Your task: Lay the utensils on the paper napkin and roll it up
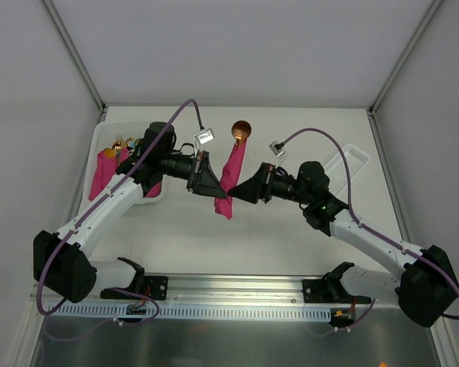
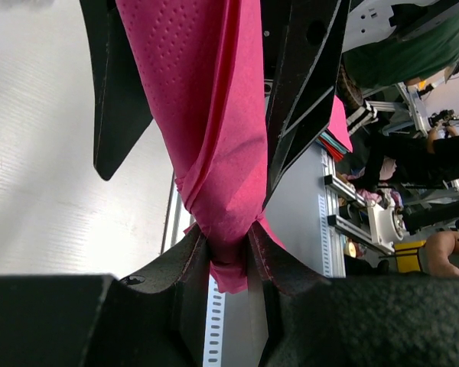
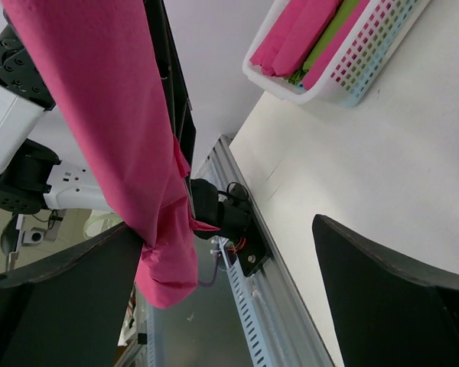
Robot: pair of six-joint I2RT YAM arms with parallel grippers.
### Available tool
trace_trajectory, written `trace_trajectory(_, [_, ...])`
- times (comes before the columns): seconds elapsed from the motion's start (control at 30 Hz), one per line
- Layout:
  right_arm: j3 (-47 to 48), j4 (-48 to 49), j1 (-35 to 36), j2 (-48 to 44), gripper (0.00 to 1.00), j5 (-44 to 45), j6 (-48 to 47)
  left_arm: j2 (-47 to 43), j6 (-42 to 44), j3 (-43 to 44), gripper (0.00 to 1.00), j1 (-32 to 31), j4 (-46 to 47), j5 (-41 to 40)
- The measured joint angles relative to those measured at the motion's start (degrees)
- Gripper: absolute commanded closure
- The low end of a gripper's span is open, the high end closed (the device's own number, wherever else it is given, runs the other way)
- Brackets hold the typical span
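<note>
The magenta paper napkin (image 1: pixel 231 177) is rolled into a tube and held in the air over the table's middle. A gold-copper spoon bowl (image 1: pixel 240 131) sticks out of its far end; the other utensils are hidden inside. My left gripper (image 1: pixel 217 188) is shut on the roll near its lower end, as the left wrist view shows (image 2: pixel 229 246). My right gripper (image 1: pixel 243 191) is open; in the right wrist view (image 3: pixel 229 283) the roll (image 3: pixel 115 145) rests against its left finger (image 3: pixel 69 290), and the other finger stands well apart. The right gripper's fingers (image 2: pixel 297 92) flank the roll (image 2: pixel 206 115).
A white basket (image 1: pixel 101 147) at the far left holds other pink napkin bundles with cutlery tips; it also shows in the right wrist view (image 3: pixel 352 73). A second white basket (image 1: pixel 350 163) lies at the right. The metal rail (image 1: pixel 237 294) runs along the near edge.
</note>
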Motion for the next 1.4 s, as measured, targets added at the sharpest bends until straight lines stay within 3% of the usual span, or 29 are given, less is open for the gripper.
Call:
trace_trajectory(0.5, [0.98,8.0,0.92,2.6,0.1,-0.72,4.52,0.7,-1.07,0.0,1.0,-0.79,1.55,-0.02])
trace_trajectory(0.6, [0.98,8.02,0.92,2.54,0.19,-0.74,4.66,1.18,-1.84,0.0,1.0,-0.79,2.34,-0.04])
trace_trajectory(0.7, [0.98,8.74,1.03,2.82,0.43,-0.87,5.16,1.29,-2.38,-0.02,1.0,-0.79,2.99,-0.02])
trace_trajectory(0.83, [1.07,11.58,1.18,4.13,0.66,-1.9,6.69,1.31,-3.02,-0.07,1.0,-0.72,3.67,-0.28])
trace_trajectory(1.1, [0.94,12.28,0.79,4.02,0.99,-2.23,6.43,1.4,-4.28,-0.66,1.0,-0.5,4.2,0.15])
trace_trajectory(1.27, [0.83,12.24,0.79,4.02,1.0,-2.23,6.14,1.4,-4.85,-0.92,1.0,-0.5,4.55,0.13])
trace_trajectory(1.4, [0.83,12.17,0.76,3.96,1.0,-2.19,5.88,1.27,-5.03,-1.14,0.7,-0.5,4.87,0.02])
